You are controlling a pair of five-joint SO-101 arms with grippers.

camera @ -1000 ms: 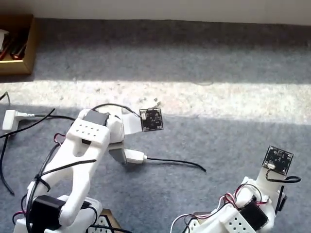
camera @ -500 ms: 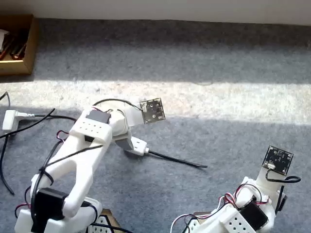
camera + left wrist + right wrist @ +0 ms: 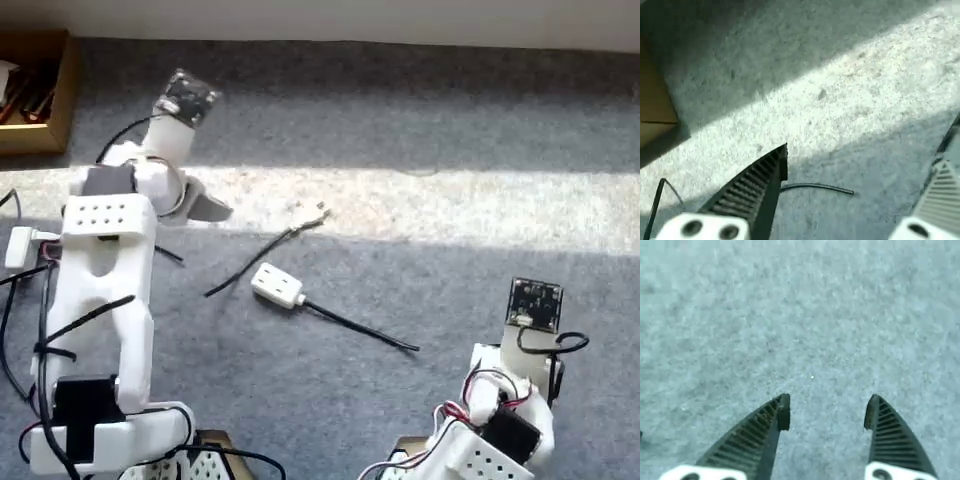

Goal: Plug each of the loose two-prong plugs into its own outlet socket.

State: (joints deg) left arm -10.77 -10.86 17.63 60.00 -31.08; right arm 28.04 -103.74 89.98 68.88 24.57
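A white outlet socket (image 3: pixel 278 285) lies on the grey carpet in the middle, its black cord (image 3: pixel 365 330) trailing to the right. Just behind it lies a small two-prong plug (image 3: pixel 318 214) with a thin black cord (image 3: pixel 250 262). My left gripper (image 3: pixel 203 206) hangs open at the back left, well apart from both, with nothing between its fingers. In the left wrist view the left gripper (image 3: pixel 865 160) stands over sunlit carpet and a piece of black cord (image 3: pixel 815 186). My right gripper (image 3: pixel 828 399) is open above bare carpet at the front right.
A wooden box (image 3: pixel 38 92) sits at the back left corner, and its side (image 3: pixel 655 100) is close to the left gripper. A white plug piece (image 3: pixel 20 246) with dark cables lies at the left edge. Carpet stretches across the back and right.
The left arm has swung from the middle, by the white socket, to the back left. The socket now lies free, slightly farther back. The right arm has shifted a little to the left.
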